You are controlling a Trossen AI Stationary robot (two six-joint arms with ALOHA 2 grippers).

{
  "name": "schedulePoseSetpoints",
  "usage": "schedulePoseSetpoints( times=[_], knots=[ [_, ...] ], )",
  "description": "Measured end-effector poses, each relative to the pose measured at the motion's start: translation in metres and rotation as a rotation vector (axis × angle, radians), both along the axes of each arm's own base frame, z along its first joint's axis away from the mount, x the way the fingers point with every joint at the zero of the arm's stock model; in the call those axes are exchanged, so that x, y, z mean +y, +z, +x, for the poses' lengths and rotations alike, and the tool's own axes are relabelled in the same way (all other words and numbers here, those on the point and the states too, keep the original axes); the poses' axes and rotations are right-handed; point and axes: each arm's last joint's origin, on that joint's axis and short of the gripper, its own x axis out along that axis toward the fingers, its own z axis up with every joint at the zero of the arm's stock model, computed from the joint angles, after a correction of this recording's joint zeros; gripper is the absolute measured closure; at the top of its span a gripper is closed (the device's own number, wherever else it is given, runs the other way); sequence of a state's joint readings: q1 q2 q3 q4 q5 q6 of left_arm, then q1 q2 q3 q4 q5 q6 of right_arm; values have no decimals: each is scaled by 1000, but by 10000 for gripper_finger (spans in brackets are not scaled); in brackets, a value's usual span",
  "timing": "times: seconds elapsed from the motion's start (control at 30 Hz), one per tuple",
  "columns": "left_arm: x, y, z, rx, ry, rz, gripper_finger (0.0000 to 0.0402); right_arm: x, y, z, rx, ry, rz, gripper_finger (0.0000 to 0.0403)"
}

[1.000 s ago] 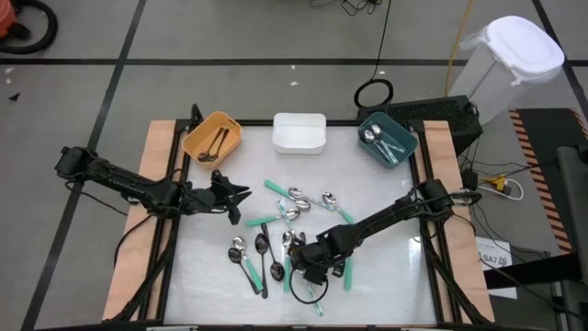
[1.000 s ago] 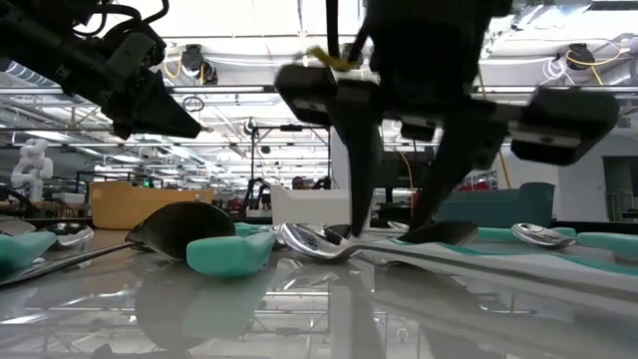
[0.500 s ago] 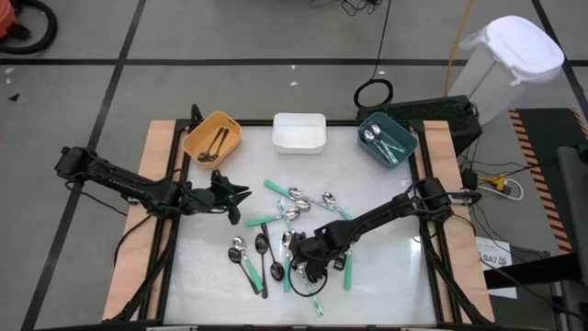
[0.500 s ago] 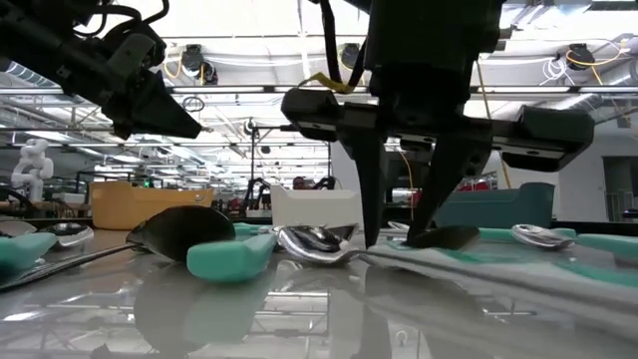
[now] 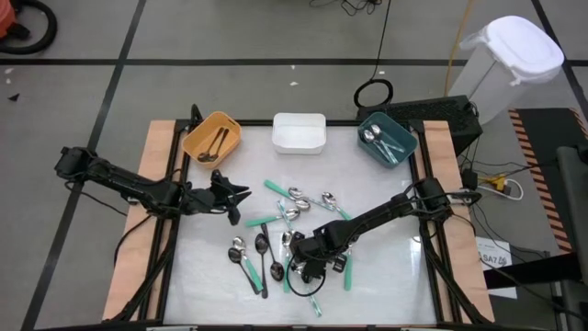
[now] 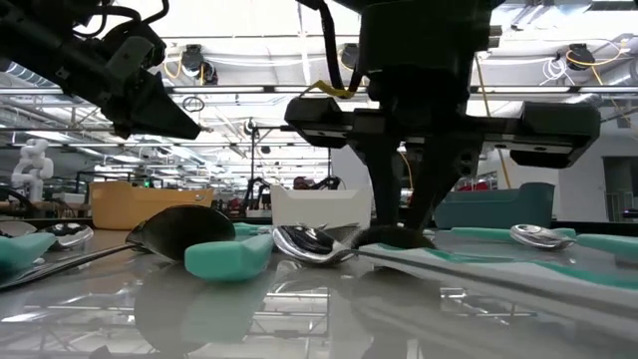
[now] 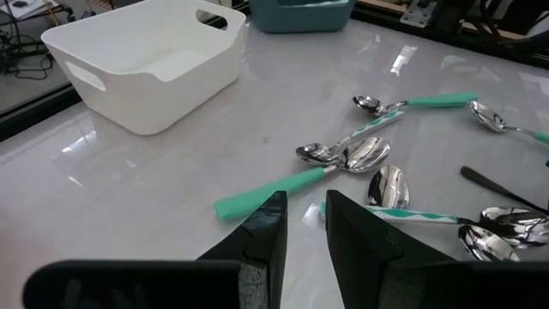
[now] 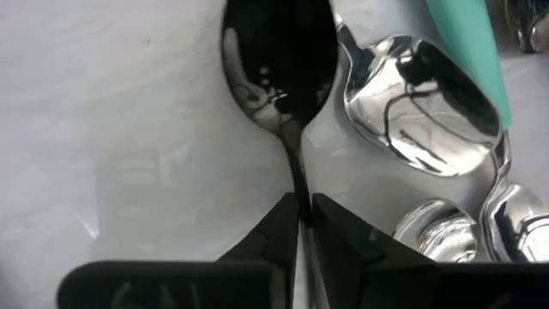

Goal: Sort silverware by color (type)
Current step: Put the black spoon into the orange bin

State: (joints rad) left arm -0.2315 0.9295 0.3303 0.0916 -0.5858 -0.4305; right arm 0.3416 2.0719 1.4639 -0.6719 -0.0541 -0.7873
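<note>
Since a second ago: right gripper [image 8: 302, 225] lowered onto the spoon pile [image 5: 289, 230] and narrowed from spread to nearly shut, now pinching the thin neck of a black spoon [image 8: 279, 77] just below its bowl. Left gripper [image 5: 241, 195] unmoved, hovering just left of the pile, fingers [image 7: 266, 236] slightly parted, holding nothing.

- Confirm both right fingertips [image 6: 394, 236] bear on the neck, not on the neighbouring silver bowl [image 8: 420, 94].
- Lift straight up, slowly, to avoid dragging adjacent spoons.
- Carry to the orange bin [image 5: 211, 136], far left of the pile, already containing dark spoons.
</note>
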Motion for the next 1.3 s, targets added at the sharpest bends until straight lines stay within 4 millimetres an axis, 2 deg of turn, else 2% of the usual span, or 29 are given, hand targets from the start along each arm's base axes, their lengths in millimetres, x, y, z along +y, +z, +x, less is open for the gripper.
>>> schedulePoseSetpoints(
  times=[0.33,0.73,1.3],
  knots=[
    [0,-1,-1,14,0,3,318,-1,-1,-3,45,-85,3,385],
    [0,-1,-1,14,0,3,318,2,-1,-5,49,-99,3,399],
    [0,-1,-1,13,1,2,318,17,36,-22,-4,-103,41,402]
  ],
)
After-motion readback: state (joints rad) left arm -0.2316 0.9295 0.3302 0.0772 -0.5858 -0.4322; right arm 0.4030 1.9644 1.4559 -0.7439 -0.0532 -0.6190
